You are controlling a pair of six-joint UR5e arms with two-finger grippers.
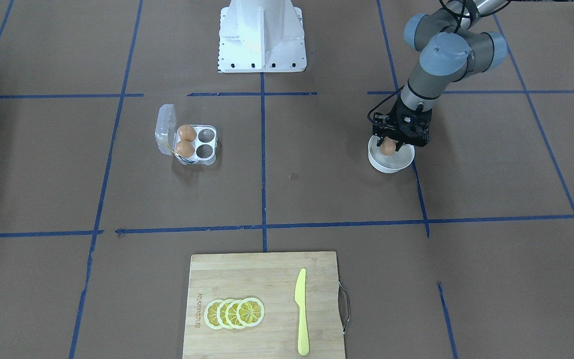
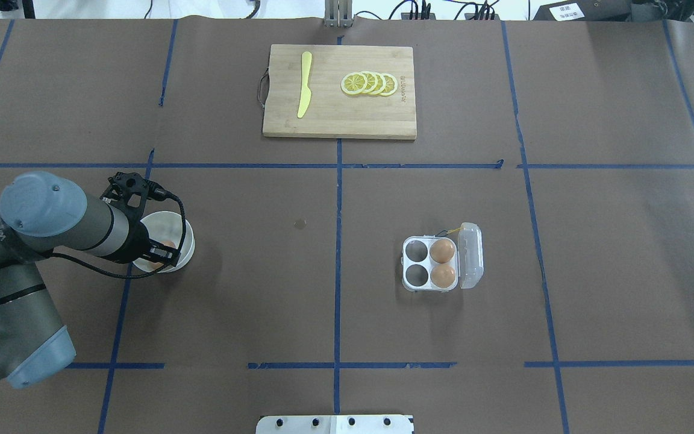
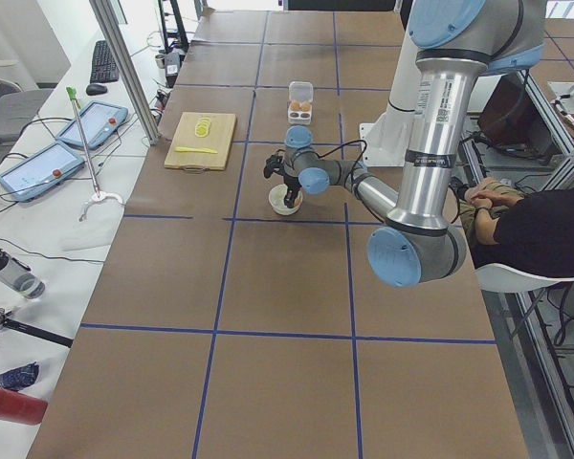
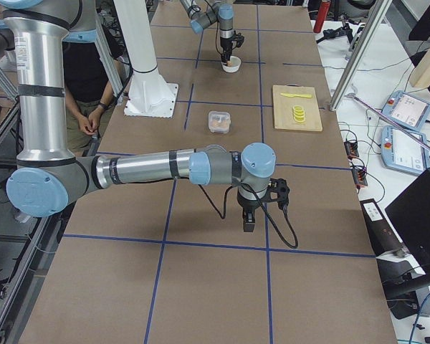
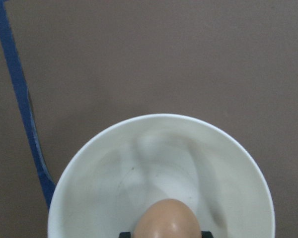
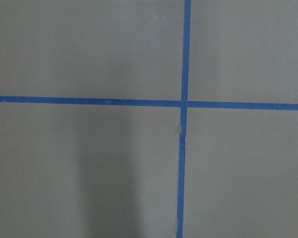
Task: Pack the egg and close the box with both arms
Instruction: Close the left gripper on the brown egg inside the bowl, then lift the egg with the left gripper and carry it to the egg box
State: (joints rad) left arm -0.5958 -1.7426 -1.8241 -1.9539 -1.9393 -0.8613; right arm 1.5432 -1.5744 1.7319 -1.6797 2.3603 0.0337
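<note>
My left gripper [image 1: 389, 144] is shut on an orange-brown egg [image 1: 387, 148] and holds it inside the white bowl [image 1: 402, 162]. In the left wrist view the egg [image 5: 168, 220] sits between the fingertips at the bottom edge, inside the otherwise empty bowl [image 5: 114, 168]. The clear box [image 1: 202, 152] stands open at the table's other half, its lid [image 1: 164, 128] folded back. Two eggs [image 2: 443, 251] [image 2: 443, 275] fill the cups next to the lid; the other two cups are empty. My right gripper [image 4: 248, 223] hangs low over bare table, far from the box; I cannot tell whether it is open or shut.
A wooden cutting board [image 2: 323, 114] at the far middle carries lemon slices [image 2: 370, 84] and a yellow knife [image 2: 304, 84]. The white pedestal [image 1: 262, 37] stands at the robot's side. Blue tape lines cross the brown table.
</note>
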